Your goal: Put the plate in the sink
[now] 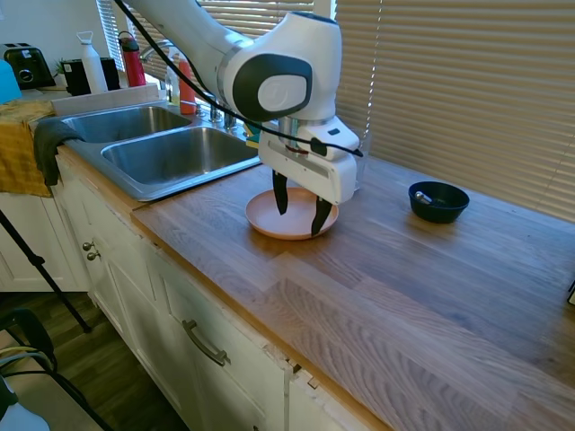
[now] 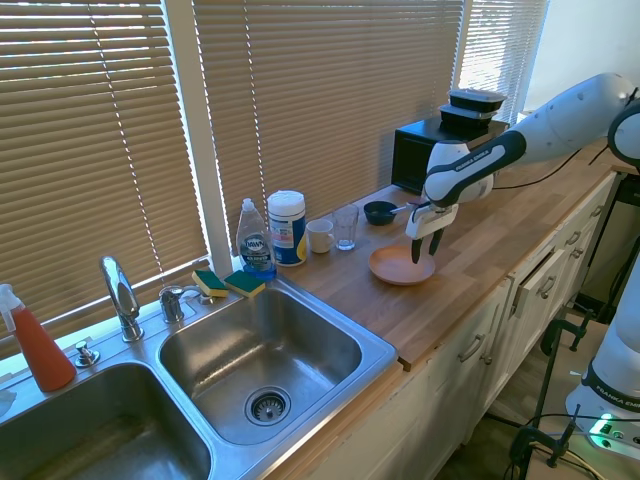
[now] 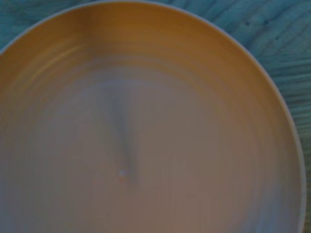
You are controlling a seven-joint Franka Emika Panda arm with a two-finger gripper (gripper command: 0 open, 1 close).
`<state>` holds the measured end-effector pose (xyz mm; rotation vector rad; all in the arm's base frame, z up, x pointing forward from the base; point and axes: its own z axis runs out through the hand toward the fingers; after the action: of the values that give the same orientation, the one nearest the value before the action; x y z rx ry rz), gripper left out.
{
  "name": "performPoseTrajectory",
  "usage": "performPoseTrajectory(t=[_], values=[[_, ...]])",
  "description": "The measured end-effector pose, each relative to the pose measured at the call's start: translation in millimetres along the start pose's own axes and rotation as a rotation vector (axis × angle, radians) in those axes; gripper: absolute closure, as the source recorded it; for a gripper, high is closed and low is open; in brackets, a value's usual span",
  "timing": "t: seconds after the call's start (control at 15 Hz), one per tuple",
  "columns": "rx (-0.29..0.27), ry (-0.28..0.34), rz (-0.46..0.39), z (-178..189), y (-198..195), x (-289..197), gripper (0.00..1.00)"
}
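Close under the wrist camera we saw the plate (image 3: 146, 126) filling the frame, flat on the wooden counter (image 1: 404, 296). In the first exterior view it lay at frame centre, directly beneath the gripper (image 1: 300, 208), whose fingers were spread apart and held nothing, one fingertip over the plate's middle, one at the near rim. The sink (image 1: 171, 154) lay upper left.

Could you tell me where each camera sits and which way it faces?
First exterior view: off the counter's front, facing the window; arm, open gripper over the plate, sink at left.
Second exterior view: above the sink, looking along the counter; arm enters from right.
Wrist view: straight down onto the plate; no robot parts.
Shared: the plate.
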<state>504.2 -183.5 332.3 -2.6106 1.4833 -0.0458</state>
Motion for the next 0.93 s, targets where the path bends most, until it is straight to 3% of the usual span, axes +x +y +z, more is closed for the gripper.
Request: performPoseTrajectory(t=[0.2, 0.27, 0.93], values=[[0.060, -0.038, -0.007, 8.0, 5.7, 13.5, 0.00], [0.076, -0.048, -0.010, 9.9, 8.2, 16.8, 1.00], [0.160, -0.147, -0.011, 19.6, 4.0, 30.6, 1.00]])
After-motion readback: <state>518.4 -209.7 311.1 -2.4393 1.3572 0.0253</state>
